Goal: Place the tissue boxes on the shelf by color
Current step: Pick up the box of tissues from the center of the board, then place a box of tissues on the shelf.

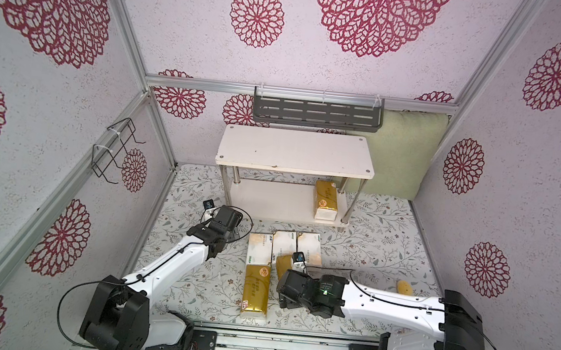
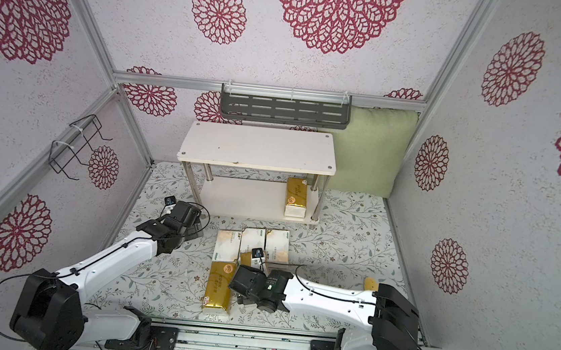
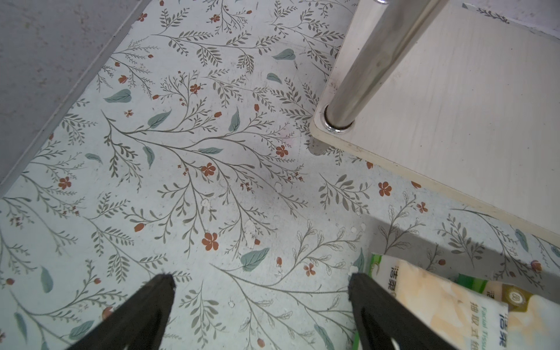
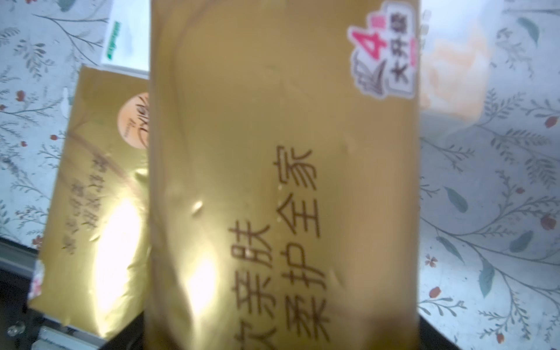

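**Right arm bowed over a gold pack before the shelf, left arm open-jawed at its corner**

The right arm [image 1: 382, 301] rises from the near rail to a high elbow. Its forearm slopes down and inward, and the wrist is folded so the right gripper [image 1: 289, 297] points down at the floral mat [image 1: 372, 226], well in front of the shelf [image 1: 295, 152]. Directly under it lies a gold tissue pack [image 4: 281, 151], which fills the middle of the right wrist view. The pack hides the fingertips, so I cannot tell whether the jaws have clamped it or only straddle it.

The left arm [image 1: 172, 260] also has its elbow high by the rail. Its forearm runs diagonally toward the shelf's front left leg, with the wrist tipped down. The left gripper [image 3: 260, 281] stands wide open over bare mat with nothing between its fingers. One finger is just beside a white pack.

Three white tissue packs [image 1: 283, 244] lie side by side on the mat just in front of the shelf's lower board. A second gold pack [image 1: 255, 292] lies farther out from the shelf, beside the one under the right gripper. A third gold pack [image 1: 326, 199] sits on the shelf's lower board, at its right end.
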Action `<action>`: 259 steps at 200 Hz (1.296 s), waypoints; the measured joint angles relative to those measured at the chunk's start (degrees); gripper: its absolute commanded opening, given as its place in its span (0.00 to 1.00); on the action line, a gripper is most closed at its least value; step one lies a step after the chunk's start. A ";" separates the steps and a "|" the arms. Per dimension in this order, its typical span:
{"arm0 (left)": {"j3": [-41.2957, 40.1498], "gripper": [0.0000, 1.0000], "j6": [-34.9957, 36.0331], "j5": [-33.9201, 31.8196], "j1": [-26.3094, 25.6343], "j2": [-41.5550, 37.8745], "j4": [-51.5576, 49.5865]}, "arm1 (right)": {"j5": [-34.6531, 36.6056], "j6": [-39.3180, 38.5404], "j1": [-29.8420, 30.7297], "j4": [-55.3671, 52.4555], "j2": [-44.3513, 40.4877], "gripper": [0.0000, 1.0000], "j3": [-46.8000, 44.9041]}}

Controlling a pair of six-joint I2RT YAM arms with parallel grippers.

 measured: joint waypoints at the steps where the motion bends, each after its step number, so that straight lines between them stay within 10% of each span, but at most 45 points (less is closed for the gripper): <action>1: 0.00 0.97 0.02 0.00 0.00 0.02 0.02 | 0.04 0.00 0.00 -0.13 -0.02 0.86 0.28; 93: 0.57 0.97 0.24 -0.17 -0.04 0.44 -0.04 | 2.64 -13.73 -13.44 4.28 -1.36 0.85 4.92; 259: 1.90 0.97 1.27 0.00 -0.57 0.63 -0.17 | 0.26 -25.53 -28.85 19.43 25.99 0.85 25.31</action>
